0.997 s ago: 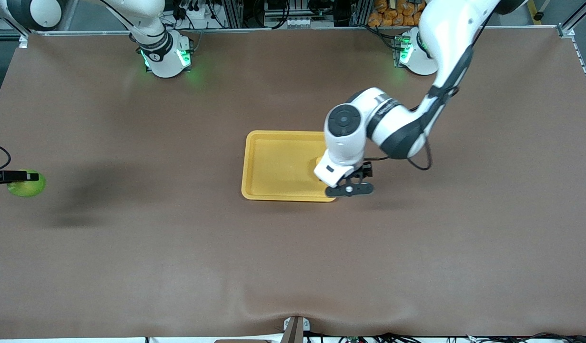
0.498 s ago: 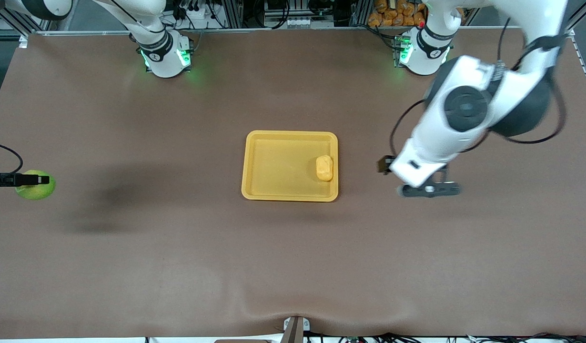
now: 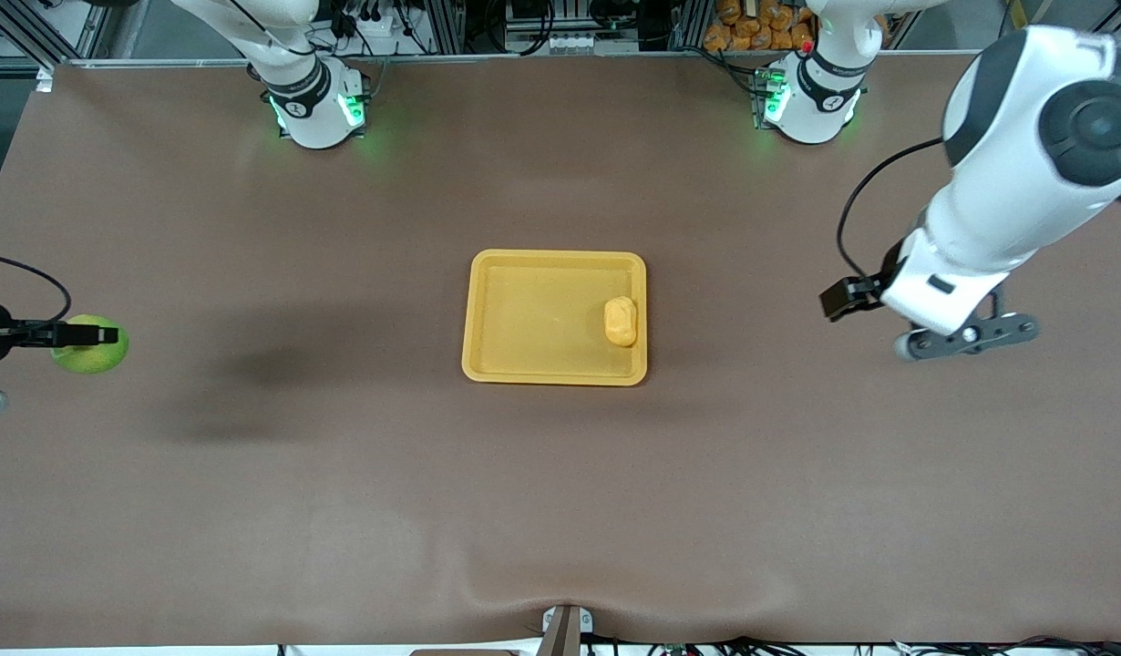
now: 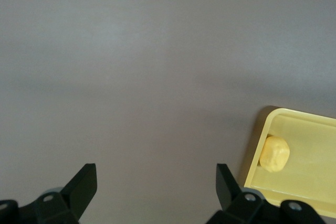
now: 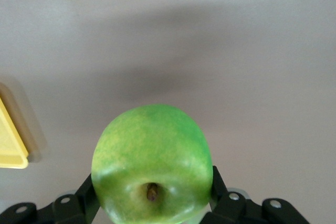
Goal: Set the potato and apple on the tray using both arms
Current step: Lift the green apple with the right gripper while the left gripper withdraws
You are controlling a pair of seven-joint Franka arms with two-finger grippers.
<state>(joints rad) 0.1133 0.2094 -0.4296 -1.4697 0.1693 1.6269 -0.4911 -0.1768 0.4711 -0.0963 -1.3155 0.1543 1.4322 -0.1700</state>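
At the right arm's end of the surface (image 3: pixel 251 510), the right gripper (image 3: pixel 87 335) is up in the air and its fingers (image 5: pixel 218 184) are closed on the two sides of the apple (image 3: pixel 90 344); the stem dimple of the apple faces the right wrist camera. In the middle of the surface lies the tray (image 3: pixel 524 314), flat. The potato (image 3: pixel 621 321) rests inside it, close to the rim at the side toward the left arm's end. The left gripper (image 3: pixel 966 335) hangs over the bare surface at the left arm's end, well apart from the tray. Its fingers (image 4: pixel 84 184) are spread wide and they hold nothing.
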